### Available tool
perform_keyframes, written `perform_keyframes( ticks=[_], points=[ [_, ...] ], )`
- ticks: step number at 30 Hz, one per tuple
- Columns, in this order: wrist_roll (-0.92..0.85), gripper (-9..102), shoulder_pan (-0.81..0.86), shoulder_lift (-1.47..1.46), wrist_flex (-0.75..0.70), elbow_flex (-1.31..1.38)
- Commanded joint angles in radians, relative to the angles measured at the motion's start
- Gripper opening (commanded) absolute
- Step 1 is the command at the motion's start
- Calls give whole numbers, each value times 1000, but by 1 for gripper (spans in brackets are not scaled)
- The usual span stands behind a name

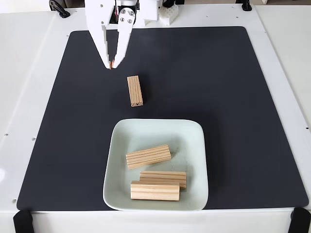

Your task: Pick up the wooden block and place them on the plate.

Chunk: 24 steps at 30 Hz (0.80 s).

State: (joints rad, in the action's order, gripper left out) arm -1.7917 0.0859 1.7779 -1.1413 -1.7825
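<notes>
One wooden block lies on the black mat, upright in the fixed view, just above the plate. The pale mint-green plate sits at the mat's lower middle and holds three more wooden blocks: one tilted, two lying flat side by side near the front rim. My white gripper hangs at the top left of the mat, fingertips pointing down, up and left of the loose block and apart from it. Its fingers nearly meet at the tips, with nothing between them.
The black mat covers most of the white table. The arm's base and white mounts stand at the top edge. Black clamps sit at the front corners. Open mat lies right of the plate and block.
</notes>
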Motion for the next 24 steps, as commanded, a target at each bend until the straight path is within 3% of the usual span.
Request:
perform_keyframes(
  ticks=[1, 5, 12, 24],
  points=[
    [-28, 9, 8, -29, -259, 186],
    [-29, 19, 6, -114, -359, 296],
    [-87, 35, 32, -249, -272, 333],
    [-121, 36, 35, -373, -235, 345]
  ],
)
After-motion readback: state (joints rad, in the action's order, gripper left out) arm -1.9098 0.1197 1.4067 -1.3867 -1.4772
